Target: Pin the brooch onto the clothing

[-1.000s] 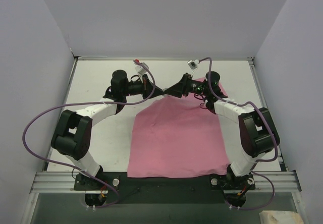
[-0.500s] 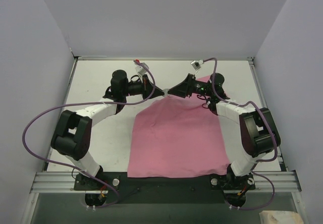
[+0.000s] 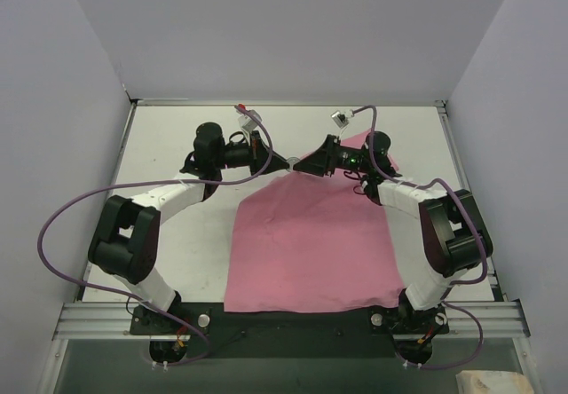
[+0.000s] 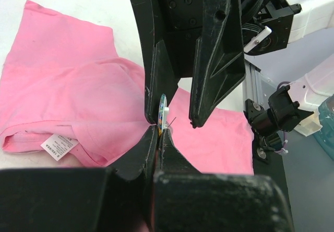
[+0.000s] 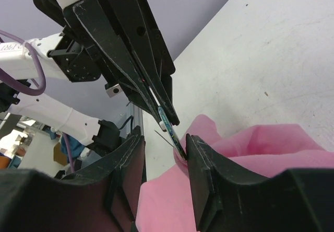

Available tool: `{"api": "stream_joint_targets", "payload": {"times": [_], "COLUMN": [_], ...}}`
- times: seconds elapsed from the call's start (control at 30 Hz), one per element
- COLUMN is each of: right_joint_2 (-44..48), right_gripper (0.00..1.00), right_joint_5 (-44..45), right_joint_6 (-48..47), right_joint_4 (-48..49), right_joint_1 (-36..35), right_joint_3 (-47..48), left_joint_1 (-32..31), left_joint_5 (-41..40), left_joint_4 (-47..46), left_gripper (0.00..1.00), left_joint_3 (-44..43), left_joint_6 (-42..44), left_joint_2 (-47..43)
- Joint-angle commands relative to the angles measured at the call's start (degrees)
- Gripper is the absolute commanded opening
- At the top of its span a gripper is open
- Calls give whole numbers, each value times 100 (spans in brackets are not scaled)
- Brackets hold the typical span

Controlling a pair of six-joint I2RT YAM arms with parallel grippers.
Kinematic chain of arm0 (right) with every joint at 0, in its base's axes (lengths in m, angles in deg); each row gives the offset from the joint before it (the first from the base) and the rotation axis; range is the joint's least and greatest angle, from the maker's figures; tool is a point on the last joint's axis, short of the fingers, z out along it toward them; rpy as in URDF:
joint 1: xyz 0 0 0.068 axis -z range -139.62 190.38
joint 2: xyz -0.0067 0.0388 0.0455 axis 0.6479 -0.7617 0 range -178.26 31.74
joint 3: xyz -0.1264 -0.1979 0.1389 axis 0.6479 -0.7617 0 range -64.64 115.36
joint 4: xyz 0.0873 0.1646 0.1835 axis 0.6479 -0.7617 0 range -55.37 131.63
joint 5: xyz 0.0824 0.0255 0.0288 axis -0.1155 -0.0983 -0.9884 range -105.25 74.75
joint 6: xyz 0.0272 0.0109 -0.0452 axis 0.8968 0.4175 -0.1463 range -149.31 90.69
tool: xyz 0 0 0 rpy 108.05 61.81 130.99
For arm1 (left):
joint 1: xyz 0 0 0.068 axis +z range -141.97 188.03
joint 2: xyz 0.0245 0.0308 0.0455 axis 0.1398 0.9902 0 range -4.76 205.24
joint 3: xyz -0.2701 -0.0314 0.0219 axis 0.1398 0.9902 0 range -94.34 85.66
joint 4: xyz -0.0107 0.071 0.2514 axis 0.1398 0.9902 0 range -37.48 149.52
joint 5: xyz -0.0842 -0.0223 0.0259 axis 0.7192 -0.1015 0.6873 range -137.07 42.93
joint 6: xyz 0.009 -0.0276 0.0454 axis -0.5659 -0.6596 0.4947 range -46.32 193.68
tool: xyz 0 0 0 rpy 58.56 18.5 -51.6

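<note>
The left arm (image 3: 177, 194) rises from its base beside the near left corner of the T-shirt (image 3: 311, 243). Its elbow is lifted outboard of the shirt's left edge. The forearm angles in toward the collar end, and the wrist is turned so that the left jaws point rightward over the shirt's far edge. The right arm (image 3: 404, 197) mirrors this along the shirt's right edge, with its elbow raised beside that edge and its wrist over the far right sleeve. The right jaws point leftward. The two meet tip to tip above the middle of the shirt's far edge.

The left jaws are pressed together on the brooch (image 4: 163, 108), which is held edge-on as a thin disc. Its pin (image 4: 171, 121) sticks out toward the right jaws. The right jaws stand apart, one finger on each side of the brooch. One finger is just beside the disc, and I cannot tell whether it touches. In the right wrist view the pink fabric shows behind one right finger; it lies well below and is not gripped.

The T-shirt lies spread on the tabletop (image 3: 200, 243), hem toward the arm bases, with its white neck label (image 4: 58, 147) showing at the collar.
</note>
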Motion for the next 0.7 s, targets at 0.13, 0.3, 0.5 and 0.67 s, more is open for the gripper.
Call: {"api": "stream_joint_targets", "payload": {"times": [0.13,0.3,0.5,0.67], "right_joint_2": [152,240,258,425], "right_gripper": [33,26,23,26], "right_joint_5": [-174,2,81,195], "right_joint_6": [-836,-1214,-1215,-1363], "right_joint_4": [-508,-1020,-1064,-1248], "right_joint_1": [-213,-257,-257,-240], "right_joint_3": [111,172,199,242], "left_joint_1": [-4,-13,-4,-4], "left_joint_5": [-9,-18,0,8], "left_joint_4": [-370,-370,-362,-353], "left_gripper": [0,0,0,0], "left_joint_3": [-300,-317,-282,-282], "left_joint_6": [-16,-25,-17,1], "left_joint_2": [-265,-248,-257,-292]}}
